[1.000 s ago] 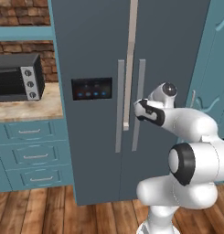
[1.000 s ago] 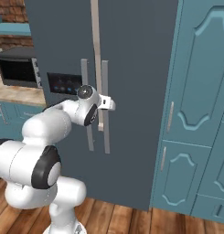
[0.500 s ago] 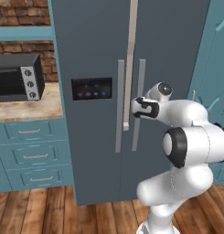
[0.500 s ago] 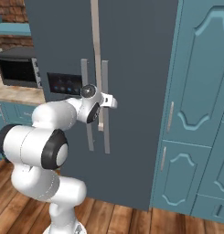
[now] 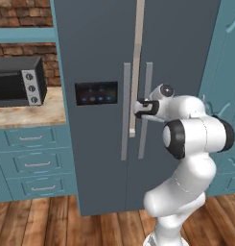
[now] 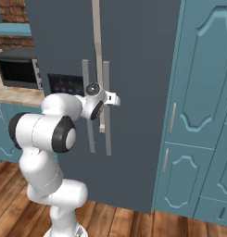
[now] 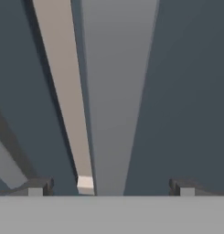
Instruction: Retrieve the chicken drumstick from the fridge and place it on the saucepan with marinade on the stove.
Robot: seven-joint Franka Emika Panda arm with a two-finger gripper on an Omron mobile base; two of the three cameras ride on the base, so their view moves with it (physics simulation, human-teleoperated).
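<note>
1. The fridge [image 5: 99, 57] is closed; its tall door looks heavy and stiff.
2. The right door handle [image 5: 146, 86], a rigid bar, is the best place to hold.
3. The gripper [image 5: 139, 107] is at this handle, jaws wide apart, holding nothing.
4. The chicken drumstick is probably inside, hidden.

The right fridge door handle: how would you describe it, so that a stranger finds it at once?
Find the tall slate-grey fridge between the teal cabinets. Two long vertical grey handles flank its centre seam; take the right-hand handle, farther from the dark panel with lights. Unlike the left handle, it has the open claw right at it.
</note>
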